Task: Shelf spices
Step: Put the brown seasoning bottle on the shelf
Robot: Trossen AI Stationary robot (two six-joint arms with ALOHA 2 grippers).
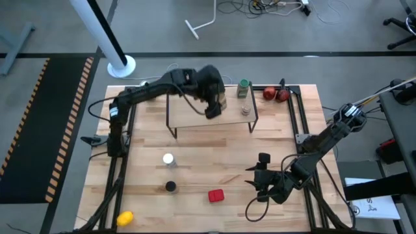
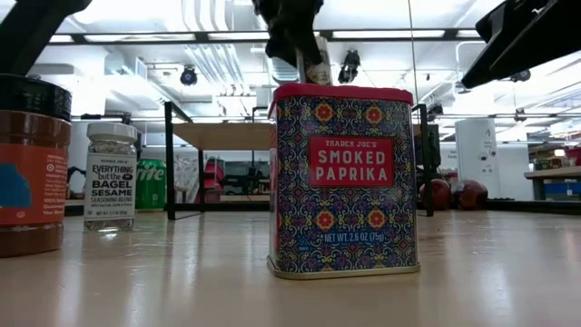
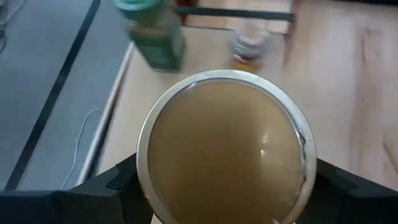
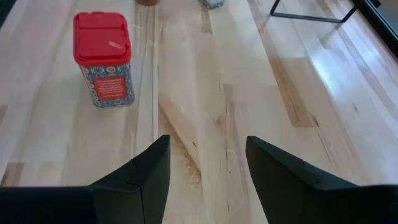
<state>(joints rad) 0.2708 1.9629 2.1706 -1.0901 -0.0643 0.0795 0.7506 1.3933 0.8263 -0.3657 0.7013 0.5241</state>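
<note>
Left gripper [image 1: 214, 104] closed around the tan round-lidded tub [image 3: 227, 148], holding it over the pale-topped black-legged shelf [image 1: 195, 112]. Green-capped jar [image 1: 243, 88] and small clear grey-capped jar [image 1: 246, 110] stand just beyond on the shelf. Right gripper [image 4: 207, 163] open, empty, over bare table; red square paprika tin [image 4: 102, 59] stands ahead, well apart.

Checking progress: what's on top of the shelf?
On the shelf stand a green-capped jar and a small clear jar. The left claw holds a tan tub above it, hiding the surface beneath.
</note>
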